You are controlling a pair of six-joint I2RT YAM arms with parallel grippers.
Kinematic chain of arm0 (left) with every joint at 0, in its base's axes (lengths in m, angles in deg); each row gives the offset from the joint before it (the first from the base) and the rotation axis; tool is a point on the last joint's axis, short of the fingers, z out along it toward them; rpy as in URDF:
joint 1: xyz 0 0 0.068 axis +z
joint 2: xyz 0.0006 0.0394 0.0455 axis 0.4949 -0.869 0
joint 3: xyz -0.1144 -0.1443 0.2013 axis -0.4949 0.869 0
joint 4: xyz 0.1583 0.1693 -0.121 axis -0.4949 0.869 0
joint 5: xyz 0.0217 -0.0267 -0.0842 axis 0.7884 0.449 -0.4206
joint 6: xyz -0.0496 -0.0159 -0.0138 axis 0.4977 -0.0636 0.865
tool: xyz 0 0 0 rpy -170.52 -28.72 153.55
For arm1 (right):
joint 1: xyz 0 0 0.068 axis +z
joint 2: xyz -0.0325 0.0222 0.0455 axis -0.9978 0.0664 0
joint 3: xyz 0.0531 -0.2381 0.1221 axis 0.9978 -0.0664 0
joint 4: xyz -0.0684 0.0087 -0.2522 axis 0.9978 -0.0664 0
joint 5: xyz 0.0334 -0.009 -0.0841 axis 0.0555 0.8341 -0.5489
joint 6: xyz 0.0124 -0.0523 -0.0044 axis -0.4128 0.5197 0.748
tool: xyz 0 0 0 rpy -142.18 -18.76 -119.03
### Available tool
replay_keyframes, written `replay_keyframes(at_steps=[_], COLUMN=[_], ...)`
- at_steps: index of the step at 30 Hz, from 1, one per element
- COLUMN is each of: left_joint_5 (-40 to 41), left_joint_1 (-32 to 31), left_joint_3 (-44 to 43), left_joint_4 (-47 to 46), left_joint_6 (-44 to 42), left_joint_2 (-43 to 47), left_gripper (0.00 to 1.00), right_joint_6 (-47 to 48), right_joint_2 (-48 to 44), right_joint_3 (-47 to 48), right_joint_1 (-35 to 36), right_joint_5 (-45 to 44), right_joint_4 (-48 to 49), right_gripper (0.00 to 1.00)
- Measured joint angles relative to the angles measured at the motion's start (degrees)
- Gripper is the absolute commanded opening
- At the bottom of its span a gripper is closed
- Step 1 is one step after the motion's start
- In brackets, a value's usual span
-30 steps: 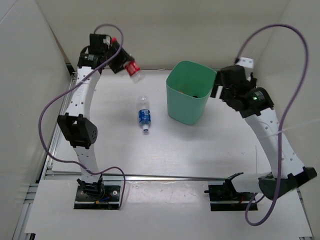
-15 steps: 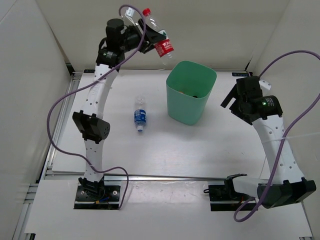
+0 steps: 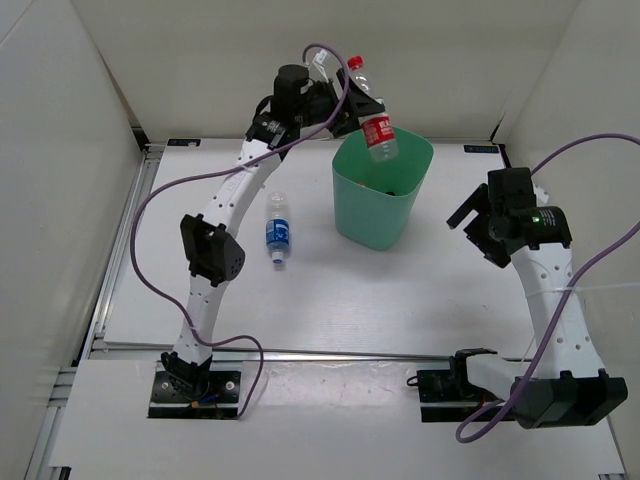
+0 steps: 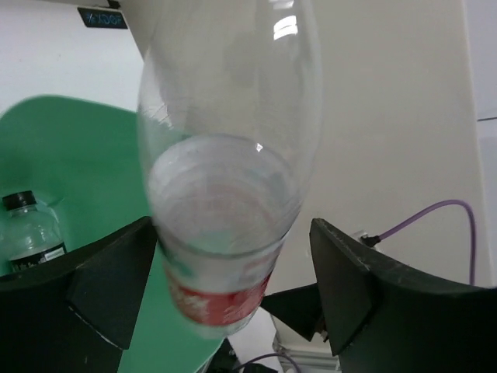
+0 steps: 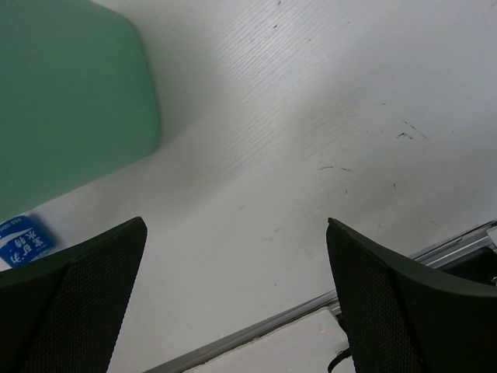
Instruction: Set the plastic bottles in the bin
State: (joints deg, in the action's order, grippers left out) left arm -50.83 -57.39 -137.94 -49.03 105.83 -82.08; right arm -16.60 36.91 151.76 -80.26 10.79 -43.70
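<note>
A clear bottle with a red label and red cap (image 3: 375, 128) hangs tilted over the mouth of the mint-green bin (image 3: 375, 215). It sits between the fingers of my left gripper (image 3: 360, 105). In the left wrist view this bottle (image 4: 225, 233) is blurred, and a gap shows between it and the right finger (image 4: 349, 287); the gripper (image 4: 233, 291) is open. A bottle with a black cap (image 4: 31, 229) lies inside the bin (image 4: 78, 148). A blue-label bottle (image 3: 277, 232) lies on the table left of the bin. My right gripper (image 3: 468, 222) is open and empty, right of the bin.
White walls enclose the table on the left, back and right. A metal rail (image 3: 330, 352) runs along the near table edge. In the right wrist view the gripper (image 5: 237, 295) hovers over bare table, with the bin's side (image 5: 70, 101) and the blue label (image 5: 19, 237) at left.
My left arm swung right from the far left corner, carrying the red-label bottle up over the bin, and its jaws have parted. My right arm drew back toward the near table edge, away from the bin.
</note>
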Motion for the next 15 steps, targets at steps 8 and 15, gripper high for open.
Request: replay_keyframes(at_steps=[8, 15], left_joint_5=[0.1, 1.8], left_joint_1=[-1.3, -0.4], left_joint_3=[6.3, 20.7], left_joint_4=[-0.9, 0.7], left_joint_6=[-3.6, -11.1], left_joint_2=[0.9, 10.4], left_gripper=[1.00, 1.00], right_joint_6=[0.0, 0.3], right_joint_2=[-1.9, -2.3], right_joint_3=[-2.4, -2.4], right_joint_1=[-0.3, -0.3], right_joint_5=[2.7, 3.9], right_joint_4=[1.3, 1.9], right_gripper=[1.00, 1.00])
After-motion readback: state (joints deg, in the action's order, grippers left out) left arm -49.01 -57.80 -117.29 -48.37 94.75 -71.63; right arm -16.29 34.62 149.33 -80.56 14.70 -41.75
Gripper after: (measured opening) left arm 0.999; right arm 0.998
